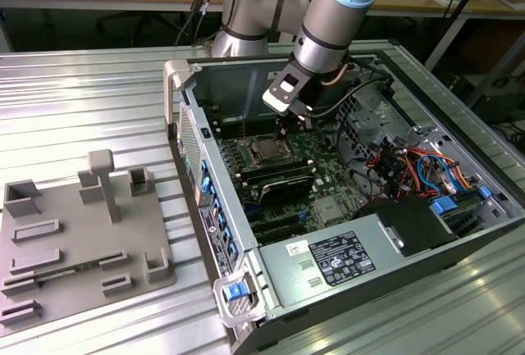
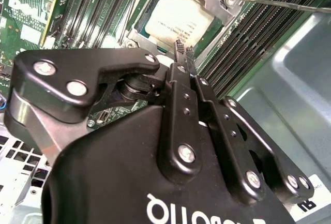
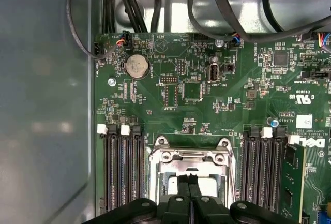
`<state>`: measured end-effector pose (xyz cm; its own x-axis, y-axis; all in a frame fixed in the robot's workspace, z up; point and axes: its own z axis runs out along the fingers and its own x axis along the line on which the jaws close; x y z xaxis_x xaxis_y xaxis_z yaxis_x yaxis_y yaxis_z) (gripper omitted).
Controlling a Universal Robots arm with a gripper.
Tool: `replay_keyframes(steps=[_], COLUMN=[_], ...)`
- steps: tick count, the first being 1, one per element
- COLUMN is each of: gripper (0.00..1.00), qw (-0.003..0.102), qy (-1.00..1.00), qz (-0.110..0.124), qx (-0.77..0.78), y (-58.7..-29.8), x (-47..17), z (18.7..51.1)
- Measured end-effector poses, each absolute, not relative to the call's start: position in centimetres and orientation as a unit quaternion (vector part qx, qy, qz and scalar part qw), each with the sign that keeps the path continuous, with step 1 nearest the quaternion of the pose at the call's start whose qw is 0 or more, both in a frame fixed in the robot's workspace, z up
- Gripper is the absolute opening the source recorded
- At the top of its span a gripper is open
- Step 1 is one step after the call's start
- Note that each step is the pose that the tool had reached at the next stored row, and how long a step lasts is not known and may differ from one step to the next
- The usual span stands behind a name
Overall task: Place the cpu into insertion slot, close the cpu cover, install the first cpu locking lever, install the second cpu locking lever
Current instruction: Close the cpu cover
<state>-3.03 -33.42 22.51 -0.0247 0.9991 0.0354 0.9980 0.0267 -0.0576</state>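
The cpu lies socketed; it looks light, stiff, fragile, best held by its edges. The gripper above is clenched, empty.

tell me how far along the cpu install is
Not quite done, it seems: the cpu lies seated, with the cover down over it. In hand: nothing is held. The gripper is shut and empty, poised close over the cpu; whether it touches cannot be told. Left: in the second wrist view a thin lever sticks out loose from the cover's corner, so locking looks not yet done.
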Motion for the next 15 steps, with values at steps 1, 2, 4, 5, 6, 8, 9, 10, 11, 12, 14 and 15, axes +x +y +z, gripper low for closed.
replay_keyframes(steps=[1,2,4,5,6,8,9,10,11,12,14,15], gripper=[0.11,0.11,0.11,0.11,0.11,0.11,0.11,0.11,0.11,0.11,0.11,0.11], qw=[0.033,0.033,0.033,0.033,0.033,0.033,0.033,0.033,0.033,0.033,0.034,0.034], qy=[-0.716,-0.716,-0.716,-0.716,-0.716,-0.716,-0.716,-0.716,-0.716,-0.716,-0.716,-0.717], qz=[0.008,0.008,0.008,0.008,0.008,0.008,0.008,0.008,0.008,0.009,0.009,0.009], qx=[-0.698,-0.698,-0.698,-0.698,-0.698,-0.698,-0.698,-0.697,-0.697,-0.697,-0.697,-0.697], y=[-33.4,-33.4,-33.4,-33.4,-33.4,-33.4,-33.4,-33.4,-33.4,-33.4,-33.4,-33.4], x=[-3.0,-3.0,-3.0,-3.0,-3.0,-3.0,-3.1,-3.1,-3.3,-3.4,-3.9,-4.2], z=[22.5,22.5,22.5,22.5,22.5,22.5,22.5,22.5,22.5,22.5,22.4,22.4])
